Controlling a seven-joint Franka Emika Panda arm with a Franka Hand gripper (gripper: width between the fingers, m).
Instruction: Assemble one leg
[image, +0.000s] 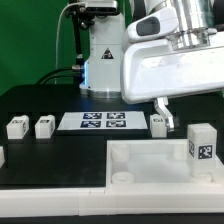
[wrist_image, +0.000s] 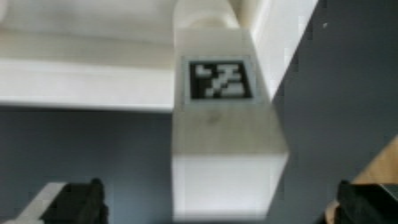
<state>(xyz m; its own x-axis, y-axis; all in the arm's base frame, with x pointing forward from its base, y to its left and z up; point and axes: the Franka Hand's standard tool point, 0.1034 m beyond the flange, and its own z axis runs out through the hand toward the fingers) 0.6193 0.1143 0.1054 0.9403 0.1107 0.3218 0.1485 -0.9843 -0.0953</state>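
A white leg (wrist_image: 224, 130) with a black-and-white tag on its face lies centred between my open fingers in the wrist view, still some way beyond the fingertips (wrist_image: 71, 203). In the exterior view this looks like the leg (image: 201, 143) standing by the tray-like piece's right end. My gripper (image: 192, 105) hangs above it, open and empty. Another leg (image: 157, 122) sits just behind, near my visible finger. Two more legs (image: 17, 126) (image: 44, 125) lie at the exterior view's left.
The large white tray-like piece (image: 140, 165) with corner sockets lies along the front; its wall shows in the wrist view (wrist_image: 80, 75) beside the leg. The marker board (image: 103, 121) lies mid-table. The arm's base (image: 100, 60) stands behind it.
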